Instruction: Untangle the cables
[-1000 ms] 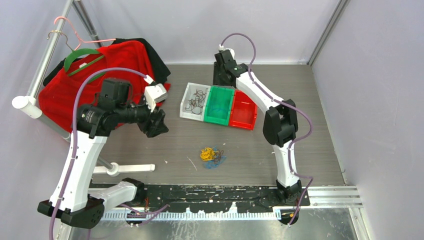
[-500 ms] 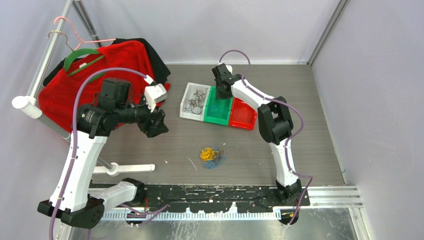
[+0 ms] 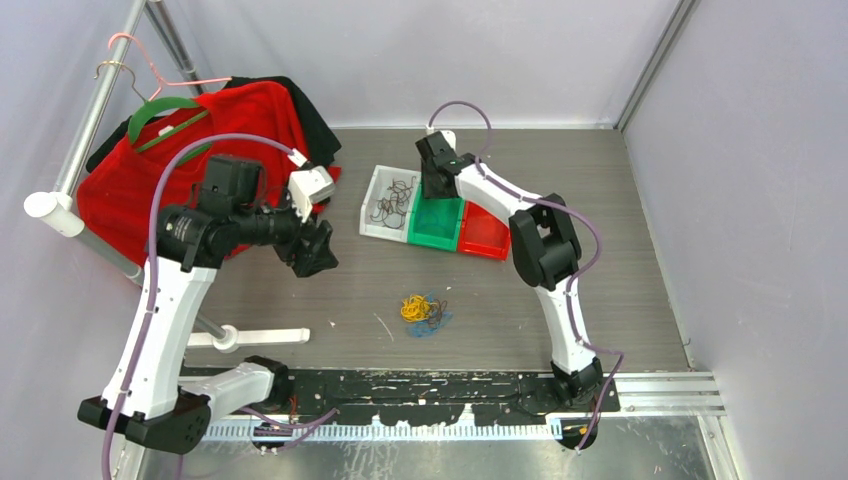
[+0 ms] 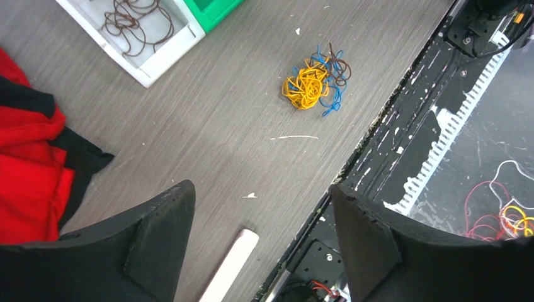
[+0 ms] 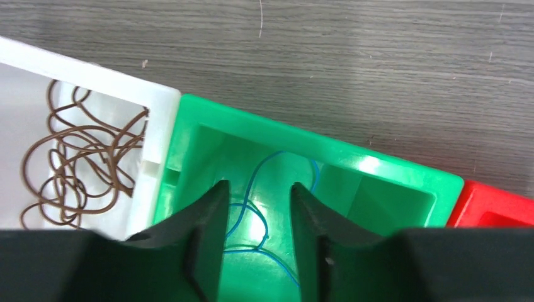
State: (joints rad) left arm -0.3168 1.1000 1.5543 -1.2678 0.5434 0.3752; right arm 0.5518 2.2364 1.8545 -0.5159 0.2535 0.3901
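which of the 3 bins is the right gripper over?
The green middle bin, holding a blue cable. The right gripper hangs open above it; the white bin with brown cables and the red bin flank it.

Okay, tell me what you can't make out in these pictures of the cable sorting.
- Right wrist: the right end effector hides the near floor of the green bin, so where the blue cable ends is unseen.
- Right wrist: the red bin is cut off at the frame's edge; contents unseen.
- Top view: the tangle is too small to count strands.
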